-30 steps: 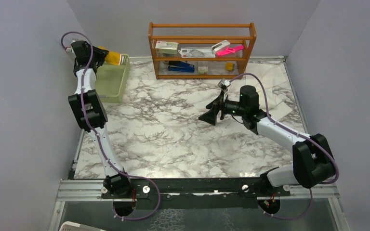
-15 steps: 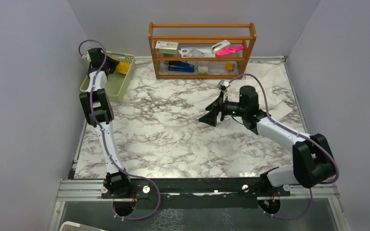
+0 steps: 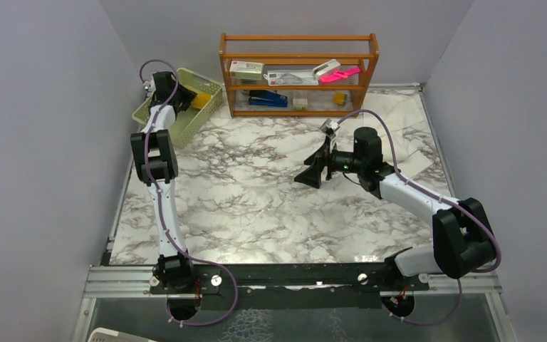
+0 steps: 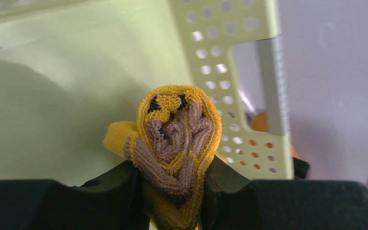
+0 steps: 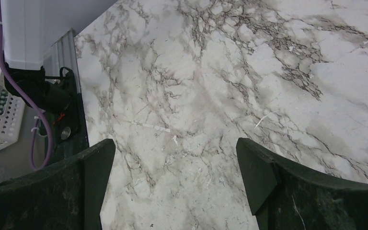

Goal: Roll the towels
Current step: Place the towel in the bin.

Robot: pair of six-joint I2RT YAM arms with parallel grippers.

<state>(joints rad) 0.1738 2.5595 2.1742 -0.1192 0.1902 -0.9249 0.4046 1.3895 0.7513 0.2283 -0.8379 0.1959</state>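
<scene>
Marble table (image 3: 256, 206); L gripper (image 3: 187, 99) clamps yellow towel (image 4: 177, 139), seemingly over basket (image 4: 67, 96); R gripper (image 5: 175, 149) jaws apart.

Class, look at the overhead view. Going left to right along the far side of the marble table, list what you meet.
Pale green perforated plastic basket → orange-brown wooden shelf rack → crumpled cream-white towel. The mustard-yellow towel in the left gripper overlaps the basket, so it is omitted.
</scene>
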